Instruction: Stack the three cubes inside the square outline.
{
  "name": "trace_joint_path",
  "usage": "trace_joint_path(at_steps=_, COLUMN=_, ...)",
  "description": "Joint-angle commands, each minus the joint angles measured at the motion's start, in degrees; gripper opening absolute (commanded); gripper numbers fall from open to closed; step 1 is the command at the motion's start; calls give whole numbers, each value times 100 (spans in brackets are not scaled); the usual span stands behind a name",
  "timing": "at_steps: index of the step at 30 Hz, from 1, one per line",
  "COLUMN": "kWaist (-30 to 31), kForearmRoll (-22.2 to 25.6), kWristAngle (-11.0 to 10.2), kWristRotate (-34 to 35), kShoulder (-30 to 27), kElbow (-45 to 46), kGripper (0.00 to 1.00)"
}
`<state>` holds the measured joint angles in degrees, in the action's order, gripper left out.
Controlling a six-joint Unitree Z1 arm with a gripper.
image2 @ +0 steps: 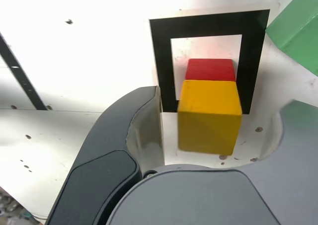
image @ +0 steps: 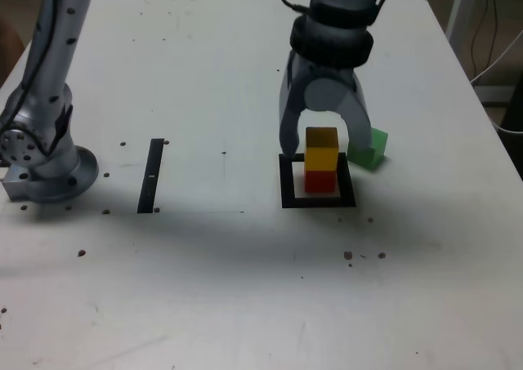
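The yellow cube (image: 321, 138) (image2: 208, 115) sits on top of the red cube (image: 321, 181) (image2: 210, 69), which rests inside the square outline (image: 288, 182) (image2: 161, 56). My gripper (image: 324, 147) (image2: 223, 101) stands open, straddling the yellow cube with a gap showing on each side of it. Just outside the outline, on the exterior view's right, the green cube (image: 372, 148) (image2: 295, 31) lies on the table behind one finger.
A narrow black strip (image: 151, 176) (image2: 17, 73) lies on the white table toward the exterior view's left. The arm's grey base (image: 41, 158) stands at the far left. Small dark specks dot the table. The table's right edge (image: 490, 125) is near the green cube.
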<state>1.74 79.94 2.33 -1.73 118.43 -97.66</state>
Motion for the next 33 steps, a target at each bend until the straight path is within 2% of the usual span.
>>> trace_joint_path(at_steps=1, kWaist=-21, kForearmRoll=79, kWristAngle=-61, kWristRotate=-15, kShoulder=-125, kElbow=-55, kGripper=99)
trace_joint_path(at_steps=10, kWaist=-162, kForearmRoll=558, kWristAngle=-323, kWristRotate=-153, kShoulder=-256, kElbow=-560, kGripper=99)
trace_joint_path(at_steps=17, kWaist=-302, kForearmRoll=670, kWristAngle=-357, kWristRotate=-332, kShoulder=-184, kElbow=-771, kGripper=99)
trace_joint_path(at_steps=24, kWaist=-445, kForearmRoll=733, kWristAngle=-371, kWristRotate=-663, kShoulder=70, kElbow=-1136, kGripper=99)
trace_joint_path(at_steps=33, kWaist=-723, kForearmRoll=993, kWristAngle=-497, kWristRotate=-1363, kShoulder=547, kElbow=-1960, kGripper=99)
